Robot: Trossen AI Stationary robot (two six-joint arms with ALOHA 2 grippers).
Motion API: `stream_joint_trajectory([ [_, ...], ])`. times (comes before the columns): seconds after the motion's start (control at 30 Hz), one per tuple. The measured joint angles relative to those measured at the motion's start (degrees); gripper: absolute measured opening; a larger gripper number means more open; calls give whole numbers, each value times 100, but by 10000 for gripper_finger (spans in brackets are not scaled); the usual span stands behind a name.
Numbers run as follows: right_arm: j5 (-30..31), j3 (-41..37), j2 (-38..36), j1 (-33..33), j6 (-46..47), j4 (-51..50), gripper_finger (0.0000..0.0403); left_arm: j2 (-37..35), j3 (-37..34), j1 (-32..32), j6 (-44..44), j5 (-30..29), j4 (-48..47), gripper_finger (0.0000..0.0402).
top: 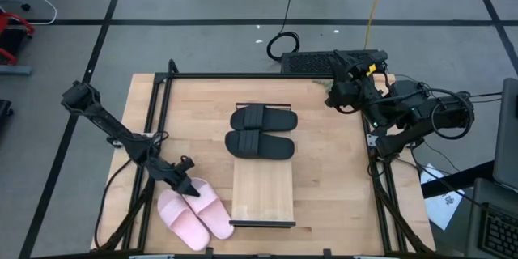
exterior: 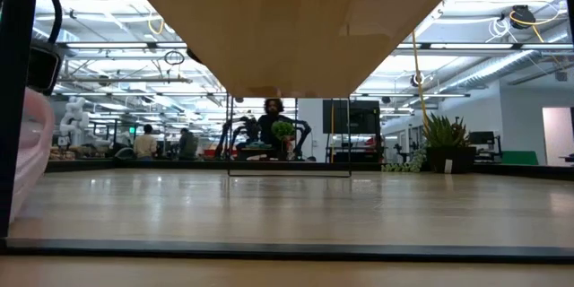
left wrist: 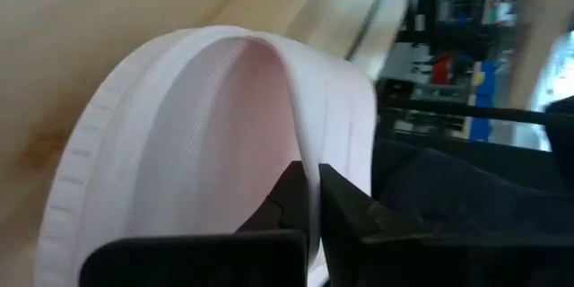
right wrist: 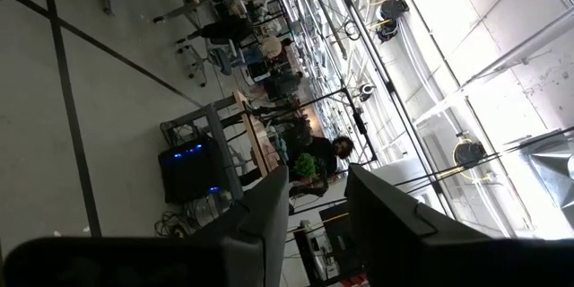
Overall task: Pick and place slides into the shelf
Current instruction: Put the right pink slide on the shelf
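Two pale pink slides (top: pixel 194 210) lie side by side on the table near its near left corner, left of the shelf (top: pixel 263 190). My left gripper (top: pixel 193 186) is at the far end of the right-hand pink slide (top: pixel 214 210) and is shut on it. In the left wrist view that pink slide (left wrist: pixel 206 117) fills the picture above my left gripper (left wrist: pixel 309 179). The two black slides (top: pixel 261 132) rest sole down across the shelf's far half. My right gripper (top: pixel 333 97) waits open at the table's far right corner and looks into the room. My left gripper pinches a thin pink wall of the slide, its strap edge (left wrist: pixel 307 143), between the two fingers (left wrist: pixel 287 202). One finger stands on the textured inner side and one on the outer side. The fingers slant down from the table's far left. In the high view the slide's sole lies on the table.
The shelf's near half (top: pixel 263 198) is bare board, with thin black frames at both ends. In the low view its underside (exterior: pixel 296 18) spans overhead and a pink slide (exterior: pixel 31 161) shows at the left edge. A black keyboard (top: pixel 312 63) sits beyond the table's far edge.
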Motion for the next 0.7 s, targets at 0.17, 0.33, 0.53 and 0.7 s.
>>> stream_joint_trajectory([
  [0.17,0,0,1,0,5,0,107,-202,0,0,-157,105,-134,2],
  [0.33,0,0,2,2,10,0,107,-575,0,0,-265,242,-748,1],
  [0.53,0,0,2,0,12,-2,107,-1296,160,0,-294,205,-1873,1],
  [0.7,0,0,2,2,12,-2,107,-1946,967,-2,-206,-33,-4100,0],
])
